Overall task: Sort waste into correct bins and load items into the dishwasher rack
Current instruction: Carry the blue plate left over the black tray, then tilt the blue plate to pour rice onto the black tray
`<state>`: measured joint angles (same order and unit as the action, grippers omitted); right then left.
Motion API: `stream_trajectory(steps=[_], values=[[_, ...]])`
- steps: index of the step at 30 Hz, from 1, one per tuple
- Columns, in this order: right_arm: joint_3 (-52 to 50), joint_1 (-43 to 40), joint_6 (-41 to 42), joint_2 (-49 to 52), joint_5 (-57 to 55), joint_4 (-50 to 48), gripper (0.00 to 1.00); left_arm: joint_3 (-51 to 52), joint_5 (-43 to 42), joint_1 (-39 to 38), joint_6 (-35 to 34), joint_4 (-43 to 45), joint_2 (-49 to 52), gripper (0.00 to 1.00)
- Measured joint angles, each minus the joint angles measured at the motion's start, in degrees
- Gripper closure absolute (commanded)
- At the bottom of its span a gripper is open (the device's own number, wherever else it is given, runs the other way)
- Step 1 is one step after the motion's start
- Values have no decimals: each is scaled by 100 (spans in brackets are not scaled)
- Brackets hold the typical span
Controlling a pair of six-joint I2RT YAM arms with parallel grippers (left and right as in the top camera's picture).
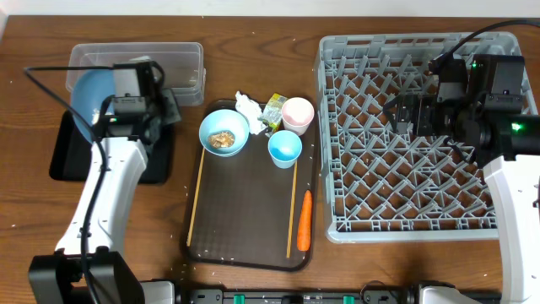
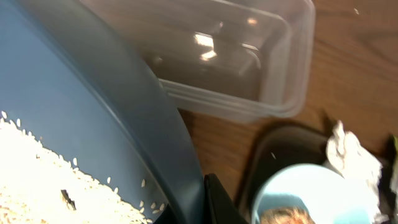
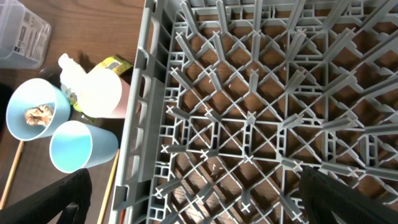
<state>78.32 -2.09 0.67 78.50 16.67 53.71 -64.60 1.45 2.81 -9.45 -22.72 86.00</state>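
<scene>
Zero dishes in the grey dishwasher rack (image 1: 337, 228) at the right edge of the tabletop. Above its far half, right gripper (image 1: 403, 114) with fingers spread wide, holding nothing.

Toward the left edge, left gripper (image 1: 139, 101) clamped shut on the rim of the large blue plate (image 1: 83, 105), held tilted where the clear plastic tub (image 1: 181, 63) meets the black tray (image 1: 63, 160). One dark fingertip (image 2: 214, 199) against the plate's edge, white rice grains (image 2: 37, 168) on its face close by.

Judged early in the job: nothing plainly visible inside the tub.

Left to handle on the dark-brown serving tray (image 1: 245, 211), mid-tabletop:
- Along its far edge: small light-blue bowl (image 1: 224, 133) with a brown food lump (image 1: 223, 139), crumpled white tissue (image 1: 249, 108), yellow-green wrapper (image 1: 272, 110), pale pink cup (image 1: 297, 114), light-blue cup (image 1: 284, 148).
- Along its left and right edges: two thin wooden chopsticks (image 1: 196, 198).
- At its near right corner: orange carrot (image 1: 305, 219).
</scene>
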Motion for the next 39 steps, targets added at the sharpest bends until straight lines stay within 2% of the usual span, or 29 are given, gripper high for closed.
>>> stream_trajectory(steps=[10, 22, 28, 39], values=[[0, 0, 0, 0, -109, 2, 1, 0, -608, 529, -122, 678, 0, 94], [0, 0, 0, 0, -129, -59, 1, 0, -1329, 1268, -295, 986, 0, 94], [0, 0, 0, 0, -138, -31, 1, 2, -1952, 1652, -385, 1386, 0, 94], [0, 0, 0, 0, -151, 98, 1, 9, -3276, 2127, -407, 1388, 0, 94]])
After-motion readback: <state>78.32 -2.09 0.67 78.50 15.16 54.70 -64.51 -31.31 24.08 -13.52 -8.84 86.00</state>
